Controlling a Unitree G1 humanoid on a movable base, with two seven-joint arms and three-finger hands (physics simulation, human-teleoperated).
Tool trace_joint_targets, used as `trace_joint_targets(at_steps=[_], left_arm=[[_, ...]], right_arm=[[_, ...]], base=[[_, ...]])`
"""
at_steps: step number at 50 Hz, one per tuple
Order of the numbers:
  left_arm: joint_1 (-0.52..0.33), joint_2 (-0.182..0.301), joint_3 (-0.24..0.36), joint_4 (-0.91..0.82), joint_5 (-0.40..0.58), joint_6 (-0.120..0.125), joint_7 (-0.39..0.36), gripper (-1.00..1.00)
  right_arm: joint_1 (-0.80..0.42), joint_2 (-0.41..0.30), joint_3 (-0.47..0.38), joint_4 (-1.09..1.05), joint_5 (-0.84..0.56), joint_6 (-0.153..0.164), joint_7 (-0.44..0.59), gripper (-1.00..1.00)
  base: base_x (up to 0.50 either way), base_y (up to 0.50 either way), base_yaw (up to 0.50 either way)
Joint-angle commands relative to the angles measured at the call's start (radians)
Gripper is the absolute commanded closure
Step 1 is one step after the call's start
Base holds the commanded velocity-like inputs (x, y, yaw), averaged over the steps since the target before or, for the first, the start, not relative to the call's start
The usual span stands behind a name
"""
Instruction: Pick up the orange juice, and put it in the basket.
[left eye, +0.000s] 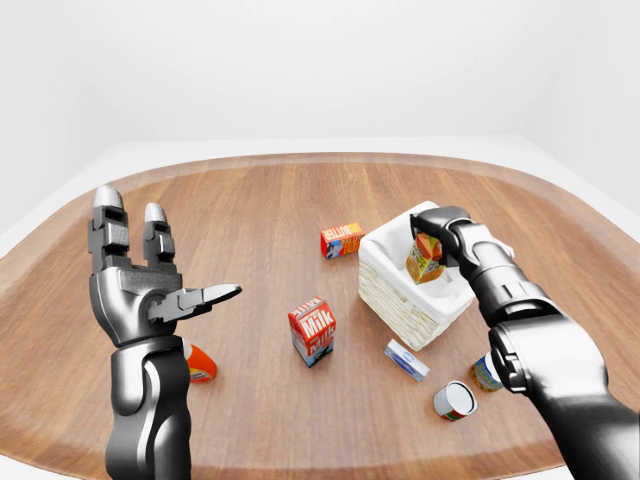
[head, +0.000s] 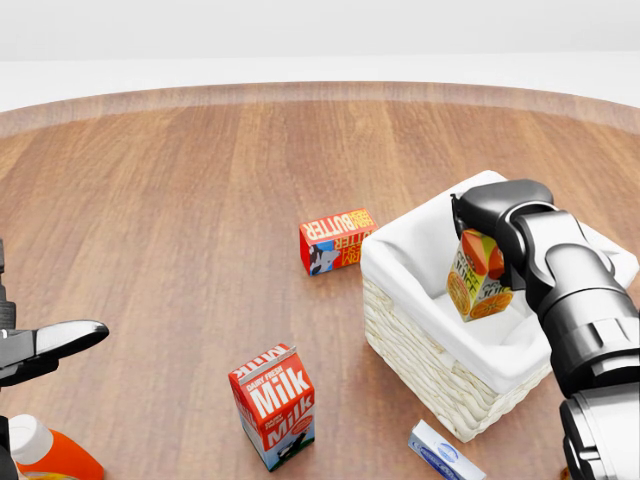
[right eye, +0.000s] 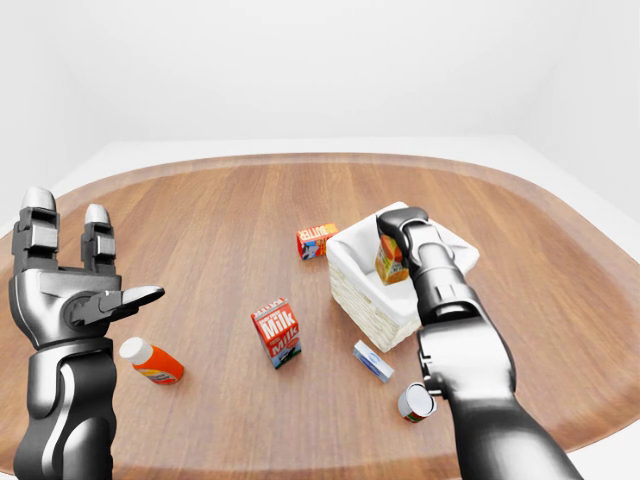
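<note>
The orange juice carton (head: 478, 275) hangs tilted inside the white-lined wicker basket (head: 405, 325) at the right of the head view, its lower end close to the cloth lining. My right hand (head: 480, 230) is shut on the carton's top and reaches in from the lower right. Whether the carton touches the lining I cannot tell. At the left of the left-eye view my left hand (left eye: 165, 250) is raised upright, open and holding nothing.
A red milk carton (head: 273, 405) stands left of the basket, and a red butter box (head: 337, 240) lies above it. A small blue-white box (head: 445, 452), two cans (left eye: 455, 400) and an orange bottle (right eye: 150, 362) lie nearby. The round wooden table's edge (left eye: 300, 470) runs along the top.
</note>
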Motion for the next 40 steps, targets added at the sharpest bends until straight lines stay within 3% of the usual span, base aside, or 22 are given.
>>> trace_joint_targets(at_steps=[1,13,15,20,29,30,32,36,38,40], left_arm=[[0.000,0.000,0.000,0.000,0.000,0.000,0.000,-1.00],[0.000,0.000,0.000,0.000,0.000,0.000,0.000,-1.00],[0.000,0.000,0.000,0.000,0.000,0.000,0.000,-1.00],[0.000,0.000,0.000,0.000,0.000,0.000,0.000,-1.00],[0.000,0.000,0.000,0.000,0.000,0.000,0.000,-1.00],[0.000,0.000,0.000,0.000,0.000,0.000,0.000,-1.00],[0.000,0.000,0.000,0.000,0.000,0.000,0.000,-1.00],[0.000,0.000,0.000,0.000,0.000,0.000,0.000,-1.00],[0.000,0.000,0.000,0.000,0.000,0.000,0.000,-1.00],[0.000,0.000,0.000,0.000,0.000,0.000,0.000,-1.00]], right_arm=[[0.002,0.003,-0.007,-0.009,-0.029,0.000,-0.057,1.00],[0.020,0.013,-0.001,-0.017,-0.036,0.000,-0.077,1.00],[0.029,0.014,-0.001,-0.027,-0.038,0.000,-0.081,0.84],[0.044,0.015,-0.004,-0.047,-0.039,0.000,-0.082,0.73],[0.060,0.013,-0.008,-0.063,-0.040,0.000,-0.081,0.31],[0.061,0.013,-0.007,-0.059,-0.041,0.000,-0.084,0.15],[0.054,0.010,-0.008,-0.051,-0.040,0.000,-0.085,0.09],[0.047,0.009,-0.008,-0.043,-0.040,0.000,-0.087,-0.22],[0.038,0.008,-0.007,-0.029,-0.040,0.000,-0.095,-0.47],[0.037,0.007,-0.007,-0.032,-0.039,0.000,-0.091,-1.00]], base=[[0.00,0.00,0.00],[0.00,0.00,0.00],[0.00,0.00,0.00],[0.00,0.00,0.00],[0.00,0.00,0.00],[0.00,0.00,0.00],[0.00,0.00,0.00],[0.00,0.00,0.00],[0.00,0.00,0.00],[0.00,0.00,0.00]])
